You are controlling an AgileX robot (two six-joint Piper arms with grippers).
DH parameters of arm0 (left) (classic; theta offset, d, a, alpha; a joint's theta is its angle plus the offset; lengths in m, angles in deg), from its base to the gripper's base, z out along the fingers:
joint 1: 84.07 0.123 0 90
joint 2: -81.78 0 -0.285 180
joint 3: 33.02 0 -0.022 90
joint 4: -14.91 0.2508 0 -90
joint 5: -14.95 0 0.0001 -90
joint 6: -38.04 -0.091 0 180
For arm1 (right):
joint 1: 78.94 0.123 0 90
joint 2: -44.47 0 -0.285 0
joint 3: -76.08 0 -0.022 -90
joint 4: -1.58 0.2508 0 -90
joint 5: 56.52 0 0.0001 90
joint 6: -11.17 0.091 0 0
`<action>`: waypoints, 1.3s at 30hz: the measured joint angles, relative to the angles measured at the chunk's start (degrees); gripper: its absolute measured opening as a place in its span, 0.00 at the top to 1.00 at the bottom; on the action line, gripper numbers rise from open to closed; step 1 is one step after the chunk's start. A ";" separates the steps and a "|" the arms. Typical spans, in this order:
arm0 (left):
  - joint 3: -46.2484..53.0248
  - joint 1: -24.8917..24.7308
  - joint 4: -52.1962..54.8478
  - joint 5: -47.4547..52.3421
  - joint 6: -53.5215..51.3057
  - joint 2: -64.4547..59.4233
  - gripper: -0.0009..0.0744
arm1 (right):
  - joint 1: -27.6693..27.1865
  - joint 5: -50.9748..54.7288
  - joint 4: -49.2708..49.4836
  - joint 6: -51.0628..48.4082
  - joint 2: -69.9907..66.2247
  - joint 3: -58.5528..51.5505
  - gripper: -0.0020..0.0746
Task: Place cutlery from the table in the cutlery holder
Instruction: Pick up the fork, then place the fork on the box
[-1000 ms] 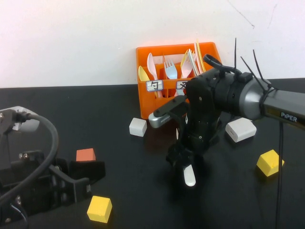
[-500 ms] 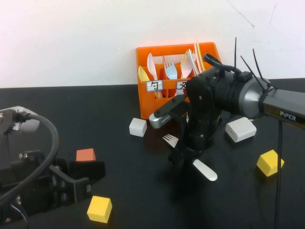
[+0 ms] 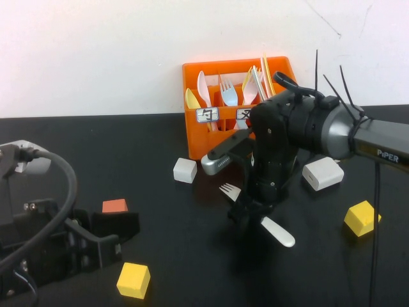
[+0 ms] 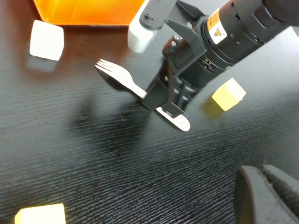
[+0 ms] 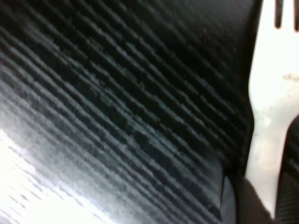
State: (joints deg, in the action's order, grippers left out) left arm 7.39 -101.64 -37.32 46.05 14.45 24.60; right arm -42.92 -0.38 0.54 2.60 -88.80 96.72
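My right gripper (image 3: 246, 213) is shut on the middle of a white plastic fork (image 3: 228, 189) and holds it tilted just above the black table (image 3: 160, 211), in front of the orange cutlery holder (image 3: 197, 137). The tines point left and the handle end (image 3: 279, 232) sticks out to the right. The fork also shows in the left wrist view (image 4: 119, 79) and the right wrist view (image 5: 271, 93). The holder has several pieces standing in it. No pale yellow knife shows on the table. My left gripper (image 3: 105, 238) is raised at the front left, shut and empty.
A white block (image 3: 185, 170) lies left of the fork and a white charger block (image 3: 323, 173) lies right of it. Yellow cubes sit at the front (image 3: 133, 279) and the right (image 3: 362, 218). An orange cube (image 3: 115, 206) lies by the left gripper.
My right gripper has closed on the fork, which turned: the handle swung out to the right and the tines came into view on the left. The left arm shifted only slightly.
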 joint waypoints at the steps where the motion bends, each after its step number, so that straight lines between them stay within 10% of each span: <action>1: 0.00 0.00 0.00 -0.17 0.00 0.00 0.99 | 0.00 0.45 0.25 0.00 0.14 -0.11 0.79; 24: 0.00 0.00 2.28 0.96 -0.42 0.00 0.99 | 0.00 0.81 10.07 -6.37 14.40 -0.59 0.79; 39: 0.00 0.00 2.63 1.37 -0.47 0.00 0.99 | 0.00 -29.18 6.58 -10.08 19.82 -0.59 0.79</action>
State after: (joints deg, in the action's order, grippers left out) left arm 7.39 -101.64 -34.69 47.42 13.98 24.60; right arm -42.92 -29.55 7.12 -7.47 -68.98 96.13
